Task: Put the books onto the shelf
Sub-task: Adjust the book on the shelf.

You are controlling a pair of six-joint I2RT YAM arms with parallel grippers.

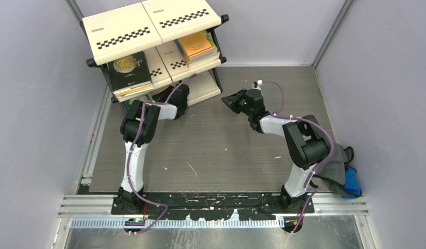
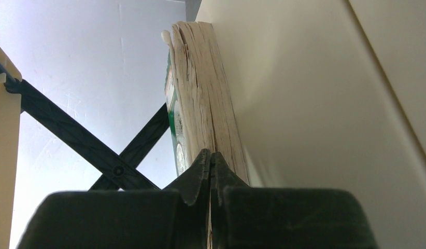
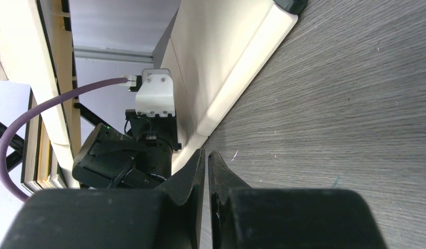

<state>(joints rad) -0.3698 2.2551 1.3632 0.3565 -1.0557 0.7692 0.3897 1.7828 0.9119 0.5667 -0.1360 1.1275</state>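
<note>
Green-covered book (image 2: 200, 104) in the lowest tier of the shelf (image 1: 148, 23), one cover flat against a cream panel, yellowed page edges facing out toward the left gripper (image 2: 210, 155) — lying or standing, hard to tell from the tilted wrist view. Left fingers closed tight together, tips right at the page edges, nothing visibly pinched between them. Probably a nudge with closed tips, judged as the seating step.

Push slow and straight along the panel, low on the page block rather than at a free corner, to slide the soft paperback rather than fan or buckle it. Stop at first firm contact with the back. Mind the black cross-brace (image 2: 97, 150) near the book. Then draw straight back out before lifting, to avoid the tier above.

Pages wavy and swollen, loosely splayed — likely to catch a fingertip. Cover glossy, green and white. Panels of smooth, hard cream plastic with rounded lips, checkered strips on top, and a frame of black tube.

Higher on the shelf: black book (image 1: 129, 70) with gold lettering atop a small stack at the middle tier's left, orange book (image 1: 195, 45) at its right. Right gripper (image 3: 207, 155) off to the shelf's right, above the grey wood-grain table (image 1: 226, 150), fingers nearly together with only a thin slit, holding nothing. Grey-and-blue cloth (image 1: 345, 174) bunched beside the right arm's base.
</note>
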